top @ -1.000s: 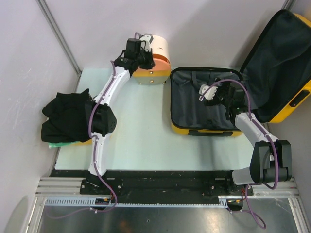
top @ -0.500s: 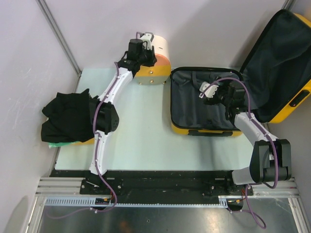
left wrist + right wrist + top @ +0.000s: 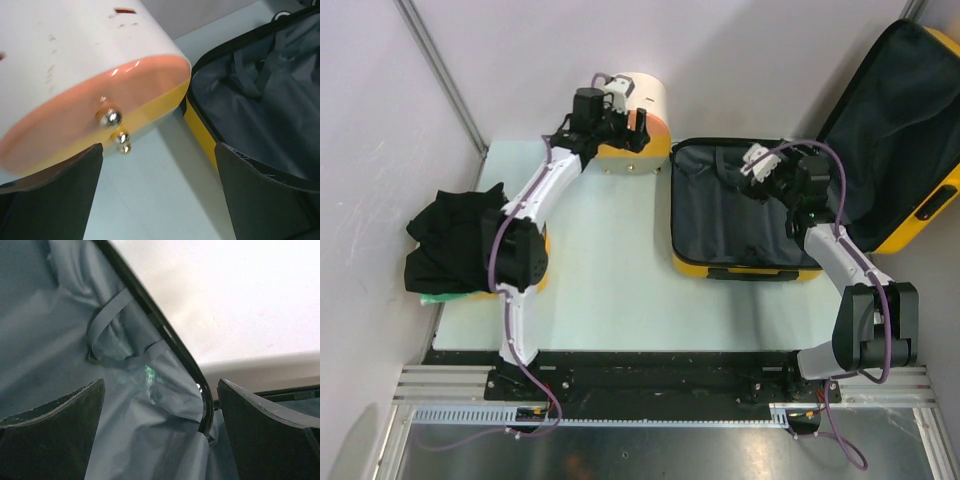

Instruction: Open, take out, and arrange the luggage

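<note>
2 arms are in my feed, and I place everything against the luggage (image 3: 720, 220). It lies open on the right part of the table (image 3: 610, 260), dark lining up and yellow shell showing along its near rim. Well to the left of the luggage, at the table's edge, sits a heap of black cloth (image 3: 455, 240).

The right gripper (image 3: 755, 165) hangs over the far part of the luggage's lined base. In its wrist view the right gripper (image 3: 160, 385) has its jaws apart with nothing between them, looking at a grey strap (image 3: 107, 315) and the black rim.

Right at the luggage's far-left corner lies the cream-and-orange container (image 3: 650, 100), with no strip of table between the 2. The left gripper (image 3: 628, 128) is at the container's near side. Its wrist view shows the left gripper (image 3: 157, 150) with jaws apart and empty, below the orange end (image 3: 75, 130) and its metal studs (image 3: 110, 117).

Farthest right, the luggage's lid (image 3: 890, 130) stands tilted open.
</note>
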